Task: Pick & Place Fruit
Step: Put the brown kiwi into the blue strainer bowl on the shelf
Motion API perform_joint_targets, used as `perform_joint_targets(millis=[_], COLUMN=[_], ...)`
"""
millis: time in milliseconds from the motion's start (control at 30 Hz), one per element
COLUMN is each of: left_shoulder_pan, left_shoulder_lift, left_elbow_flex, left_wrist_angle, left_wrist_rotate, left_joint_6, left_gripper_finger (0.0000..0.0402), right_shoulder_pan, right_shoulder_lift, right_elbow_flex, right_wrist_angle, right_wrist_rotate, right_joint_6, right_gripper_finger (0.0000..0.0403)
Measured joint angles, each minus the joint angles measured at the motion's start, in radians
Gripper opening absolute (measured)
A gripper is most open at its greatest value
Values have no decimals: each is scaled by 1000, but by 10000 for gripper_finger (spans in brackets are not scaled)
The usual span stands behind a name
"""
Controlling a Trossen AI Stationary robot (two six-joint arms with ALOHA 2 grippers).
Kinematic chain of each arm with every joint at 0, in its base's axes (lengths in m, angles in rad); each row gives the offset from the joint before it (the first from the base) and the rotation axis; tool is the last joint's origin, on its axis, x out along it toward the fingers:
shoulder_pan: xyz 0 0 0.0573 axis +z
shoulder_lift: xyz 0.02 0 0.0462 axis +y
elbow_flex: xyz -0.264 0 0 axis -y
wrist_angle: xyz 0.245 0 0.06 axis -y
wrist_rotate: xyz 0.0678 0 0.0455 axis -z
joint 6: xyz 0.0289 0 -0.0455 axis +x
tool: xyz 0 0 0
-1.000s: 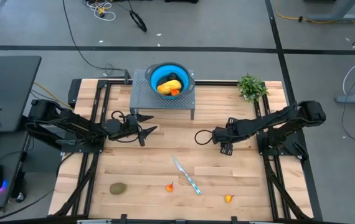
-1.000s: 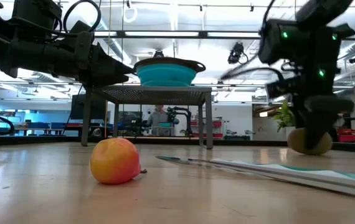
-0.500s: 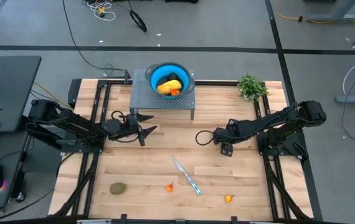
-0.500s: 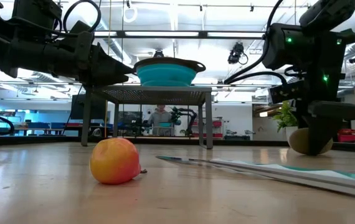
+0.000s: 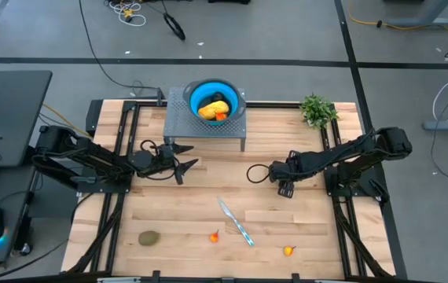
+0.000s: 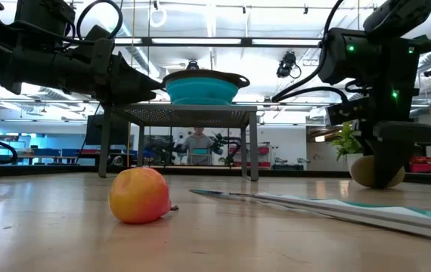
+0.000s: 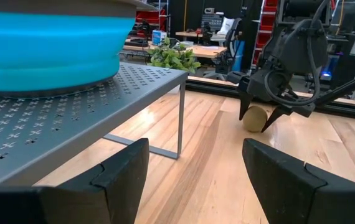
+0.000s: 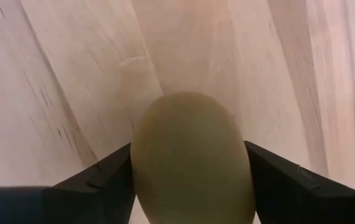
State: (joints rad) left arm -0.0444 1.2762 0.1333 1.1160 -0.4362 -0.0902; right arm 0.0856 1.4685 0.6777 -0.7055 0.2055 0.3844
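A: Step? Right gripper [image 8: 187, 180]?
B: Grasp step. Its fingers straddle a brownish-green oval fruit [image 8: 190, 155] on the table, right of the metal stand [image 5: 205, 124], already clamped.
A: Next?
B: Probably lift, carry to the blue bowl [image 5: 196, 92].
A: Left gripper [image 5: 183, 167]?
B: Spread, empty, beside the stand.

The wooden surface [image 5: 208, 196] carries a grey perforated stand [image 5: 178, 122], a leafy plant [image 5: 317, 109], a teal-handled knife [image 5: 236, 223], two brownish-green ovals [image 5: 148, 237] [image 8: 190, 158] and two small orange-red pieces [image 5: 214, 237] [image 5: 288, 251].
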Motion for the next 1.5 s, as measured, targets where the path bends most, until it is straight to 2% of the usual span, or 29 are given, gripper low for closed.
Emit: perform_joint_targets(millis=[600,867,967,1100,1267,1367,1500], left_shoulder_pan=[0,0,0,0,0,0,0], left_shoulder_lift=[0,0,0,0,0,0,0], left_elbow_flex=[0,0,0,0,0,0,0], left_wrist_angle=[0,1,0,0,0,0,-1], left_wrist_rotate=[0,0,0,0,2,5,6], left_joint_6=[0,0,0,0,0,0,0], left_gripper_finger=[267,267,267,267,267,267,267], right_shoulder_pan=[12,25,25,25,16,-11,-76], right_shoulder_lift=[-3,-3,-3,-4,-4,-3,0], right_elbow_flex=[87,184,246,333,366,366,366], right_wrist_angle=[9,120,196,329,659,868,1063], right_wrist_rotate=[-89,-78,-13,155,304,318,317], right_joint_6=[18,-102,-181,-306,-512,-626,-686], right_gripper_finger=[259,259,259,259,259,259,259])
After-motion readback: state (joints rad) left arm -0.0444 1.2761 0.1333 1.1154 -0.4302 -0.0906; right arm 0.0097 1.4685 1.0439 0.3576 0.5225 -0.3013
